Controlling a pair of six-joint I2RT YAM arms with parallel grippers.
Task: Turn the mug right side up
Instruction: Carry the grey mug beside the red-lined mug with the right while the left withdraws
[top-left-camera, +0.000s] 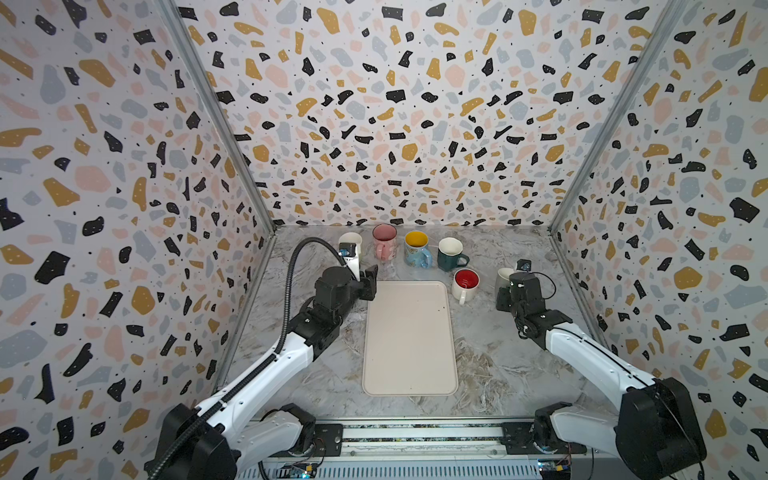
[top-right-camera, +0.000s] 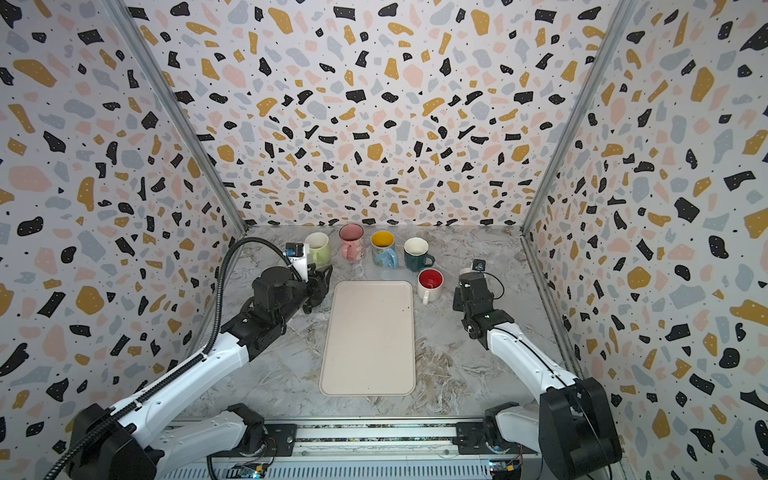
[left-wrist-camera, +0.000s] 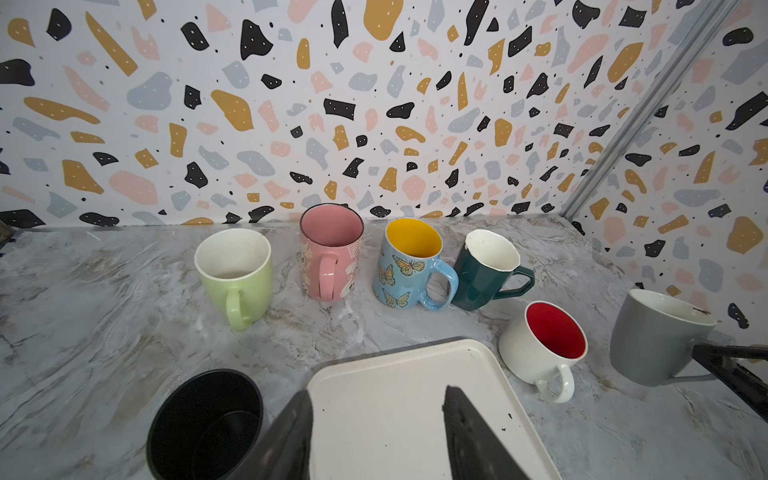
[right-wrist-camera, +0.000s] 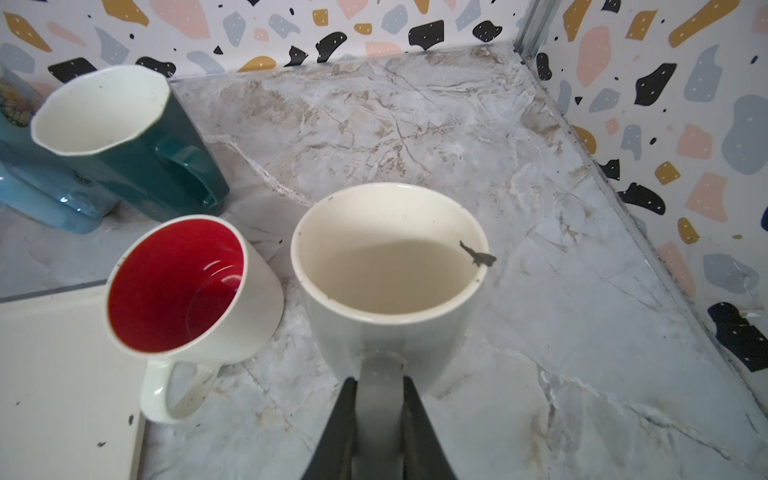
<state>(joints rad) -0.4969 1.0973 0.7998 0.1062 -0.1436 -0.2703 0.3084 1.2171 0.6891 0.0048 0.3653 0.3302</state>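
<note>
1. Noted: grey mug (right-wrist-camera: 386, 266) upright, right of tray (left-wrist-camera: 395, 374), beside red-lined mug (right-wrist-camera: 174, 286).
2. Right gripper (right-wrist-camera: 380, 399) clamped on its handle; left gripper (left-wrist-camera: 378, 403) apart, empty.
3. Confirm base seated flat; release gently, withdraw straight.

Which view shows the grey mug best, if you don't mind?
Right wrist view: the grey mug is upright, its handle clamped by the right gripper. Left wrist view shows its side; in both top views the gripper hides most.

The table (top-left-camera: 498, 374) holds a tray (top-left-camera: 409, 336) mid-table, five mugs (top-left-camera: 417, 253) beyond it, and a grey mug (left-wrist-camera: 652, 336) far right.
</note>
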